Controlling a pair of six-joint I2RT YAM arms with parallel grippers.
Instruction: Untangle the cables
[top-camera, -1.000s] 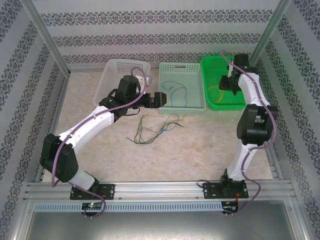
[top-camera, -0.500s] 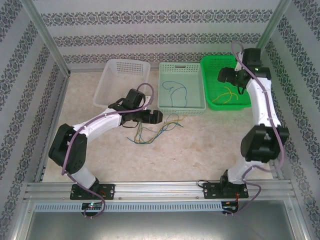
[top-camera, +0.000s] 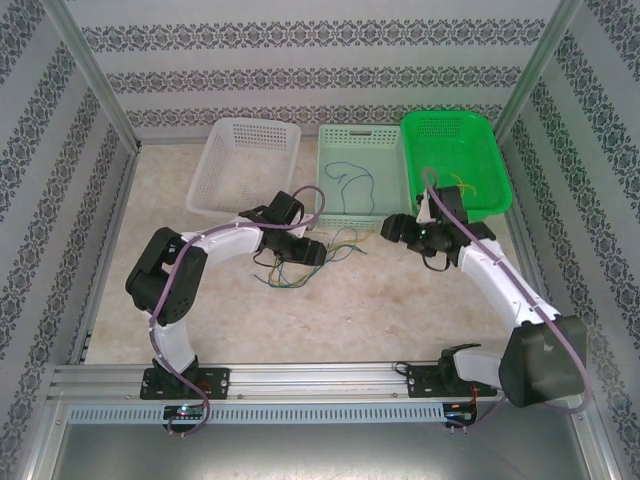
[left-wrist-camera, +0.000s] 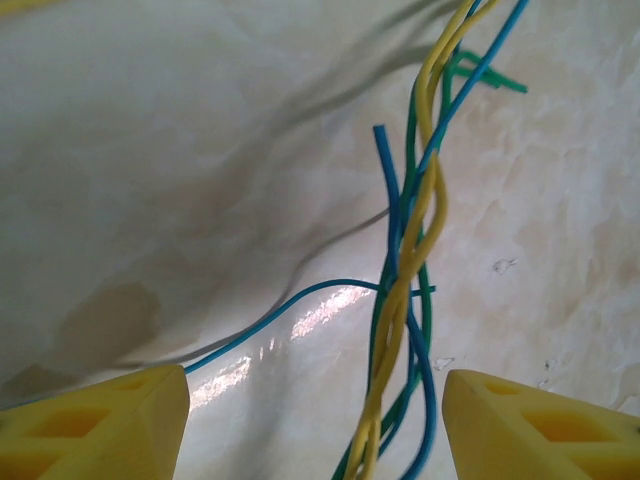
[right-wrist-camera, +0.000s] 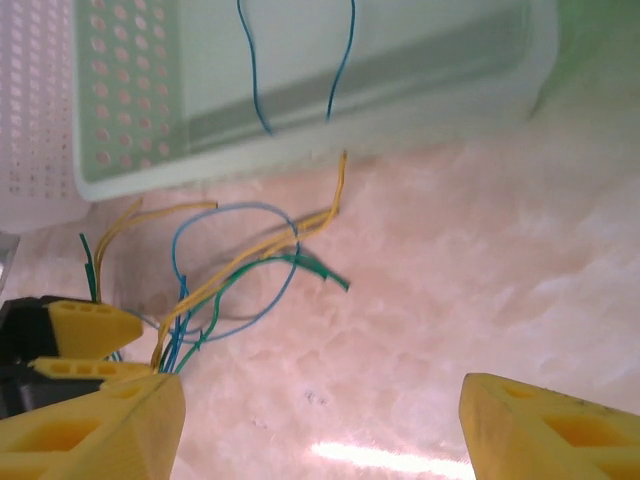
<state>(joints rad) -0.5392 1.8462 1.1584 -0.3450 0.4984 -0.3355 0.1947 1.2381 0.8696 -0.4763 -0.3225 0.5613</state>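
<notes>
Marbled table (top-camera: 420, 310), looking slick: a pinch here is risking dragging the whole twist rather than one strand. Left arm (top-camera: 215, 240) is folding low, reaching right; right arm (top-camera: 500, 280) is stretching left. Left gripper (left-wrist-camera: 315, 395), jaws spread, is straddling the bundle; right gripper (right-wrist-camera: 320, 420), jaws spread, is hovering empty nearby. Cables (left-wrist-camera: 405, 290), yellow, blue and green, are lying twisted just near of the pale green basket (top-camera: 362, 212).
</notes>
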